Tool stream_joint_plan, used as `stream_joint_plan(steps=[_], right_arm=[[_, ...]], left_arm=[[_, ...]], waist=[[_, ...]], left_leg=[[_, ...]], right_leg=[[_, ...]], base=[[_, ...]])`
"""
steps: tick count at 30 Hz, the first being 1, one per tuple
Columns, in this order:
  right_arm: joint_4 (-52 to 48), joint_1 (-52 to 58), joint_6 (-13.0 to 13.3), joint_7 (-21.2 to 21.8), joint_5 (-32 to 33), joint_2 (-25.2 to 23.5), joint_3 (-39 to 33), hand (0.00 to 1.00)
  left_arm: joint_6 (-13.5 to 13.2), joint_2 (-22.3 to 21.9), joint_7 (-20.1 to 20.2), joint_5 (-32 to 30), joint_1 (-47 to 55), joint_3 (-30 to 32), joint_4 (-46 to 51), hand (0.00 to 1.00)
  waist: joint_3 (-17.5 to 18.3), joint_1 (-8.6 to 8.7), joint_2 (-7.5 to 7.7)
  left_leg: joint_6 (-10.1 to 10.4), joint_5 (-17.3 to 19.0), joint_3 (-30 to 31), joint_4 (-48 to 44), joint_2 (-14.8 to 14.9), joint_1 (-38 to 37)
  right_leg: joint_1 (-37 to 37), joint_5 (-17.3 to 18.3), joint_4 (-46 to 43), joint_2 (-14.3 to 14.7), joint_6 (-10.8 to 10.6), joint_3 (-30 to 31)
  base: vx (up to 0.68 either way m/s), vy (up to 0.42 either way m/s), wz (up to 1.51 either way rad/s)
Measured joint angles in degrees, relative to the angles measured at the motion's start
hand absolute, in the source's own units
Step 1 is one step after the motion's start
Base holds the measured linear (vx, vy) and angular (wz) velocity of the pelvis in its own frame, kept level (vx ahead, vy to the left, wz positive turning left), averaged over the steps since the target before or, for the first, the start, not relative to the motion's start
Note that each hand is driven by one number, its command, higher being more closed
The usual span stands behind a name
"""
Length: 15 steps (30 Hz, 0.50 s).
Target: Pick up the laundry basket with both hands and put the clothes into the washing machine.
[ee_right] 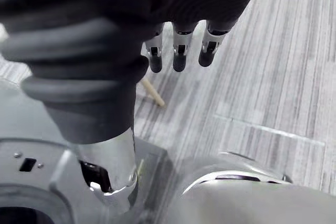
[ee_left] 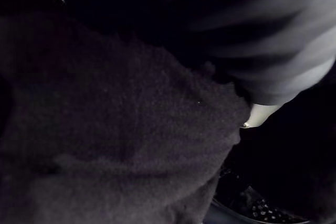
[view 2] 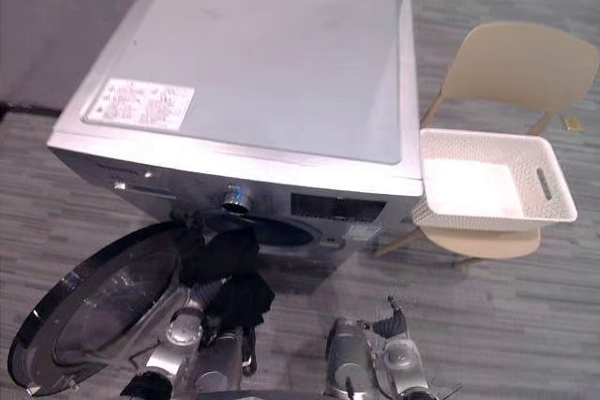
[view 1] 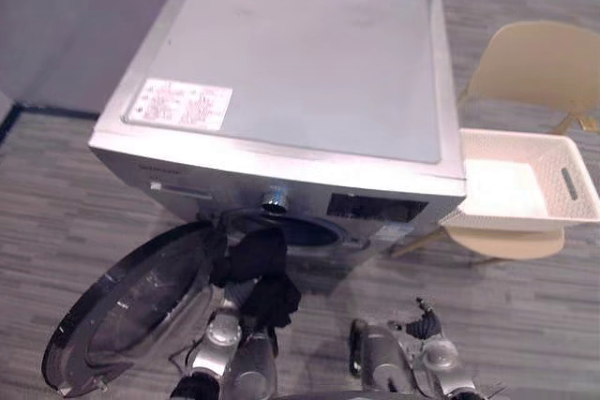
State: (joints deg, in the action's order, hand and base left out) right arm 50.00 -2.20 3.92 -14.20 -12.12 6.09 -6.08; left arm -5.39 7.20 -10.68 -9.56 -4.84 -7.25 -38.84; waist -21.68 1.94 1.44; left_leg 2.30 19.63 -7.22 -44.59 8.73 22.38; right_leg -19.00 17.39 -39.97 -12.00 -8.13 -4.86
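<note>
Black clothes (view 1: 253,269) bunched at the open mouth of the silver washing machine (view 1: 300,63), door (view 1: 131,306) swung wide left; white perforated laundry basket (view 1: 525,144) empty, upright, just right of it

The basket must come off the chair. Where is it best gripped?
Grip the laundry basket by its two short end walls, from either side: a slot handle shows in the end away from the washing machine, and it sits upright on the chair.

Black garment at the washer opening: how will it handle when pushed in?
Probably floppy: the black garment hangs in bunched folds at the drum opening. Likely light and not slippery, given its fuzzy knit surface. It may drape over the rim rather than slide in.
</note>
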Motion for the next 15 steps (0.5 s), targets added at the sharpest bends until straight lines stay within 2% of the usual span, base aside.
stream_joint_plan(steps=[3, 4, 6, 9, 13, 15], right_arm=[[-4.3, -1.5, 0.0, -1.2, 1.4, 0.0, -0.2, 0.00], [-5.0, -1.8, 0.0, -1.5, 1.7, 0.0, -0.2, 0.00], [-8.2, -3.7, 0.0, -2.5, 2.7, 0.0, -0.1, 0.00], [-13.1, -5.2, 0.0, -3.3, 3.2, -0.1, -0.1, 0.00], [-23.0, -7.2, 0.3, -4.7, 4.3, -0.2, 0.0, 0.00], [-26.0, -7.3, 1.1, -4.8, 5.0, -0.3, 0.0, 0.00]], left_arm=[[0.0, 0.2, -1.8, 1.3, -2.1, 0.0, 3.0, 1.00], [0.1, 0.1, -2.2, 1.9, -2.6, 0.0, 3.6, 1.00], [0.1, -0.3, -4.3, 3.2, -4.6, 0.2, 8.7, 1.00], [0.1, -1.1, -6.2, 4.4, -8.9, 0.2, 13.3, 1.00], [0.1, -2.7, -10.0, 4.5, -20.3, 0.1, 21.6, 1.00], [0.1, -2.6, -11.4, 4.4, -24.9, 0.0, 23.3, 1.00]], waist=[[-2.5, 0.02, 0.06], [-3.1, 0.09, 0.10], [-4.2, 0.00, 0.27], [-5.1, -0.06, 0.62], [-7.0, -0.07, 1.32], [-7.1, 0.12, 1.63]], left_leg=[[-1.8, 4.8, -1.6, -8.4, 0.4, 6.4], [-2.0, 5.5, -1.7, -10.0, 0.5, 7.6], [-1.9, 9.1, -1.6, -18.9, 2.2, 15.4], [-2.1, 11.0, -0.5, -26.8, 3.8, 24.4], [-2.0, 11.5, 1.8, -36.9, 5.4, 39.3], [-1.8, 11.7, 2.8, -40.0, 5.8, 43.8]], right_leg=[[-8.0, 3.6, -8.8, -0.9, -1.1, 3.5], [-9.4, 4.2, -10.4, -1.1, -1.2, 3.9], [-17.7, 7.2, -19.1, -0.8, -1.2, 5.4], [-26.8, 9.1, -27.2, -0.3, -0.7, 6.5], [-41.6, 11.0, -38.3, 0.2, -0.1, 7.2], [-45.9, 11.9, -41.9, 0.4, 0.0, 7.4]], base=[[-0.13, 0.143, -0.26], [-0.16, 0.071, -0.13], [-0.19, 0.055, -0.15], [-0.15, 0.006, -0.14], [-0.13, -0.064, -0.03], [-0.09, -0.096, -0.01]])
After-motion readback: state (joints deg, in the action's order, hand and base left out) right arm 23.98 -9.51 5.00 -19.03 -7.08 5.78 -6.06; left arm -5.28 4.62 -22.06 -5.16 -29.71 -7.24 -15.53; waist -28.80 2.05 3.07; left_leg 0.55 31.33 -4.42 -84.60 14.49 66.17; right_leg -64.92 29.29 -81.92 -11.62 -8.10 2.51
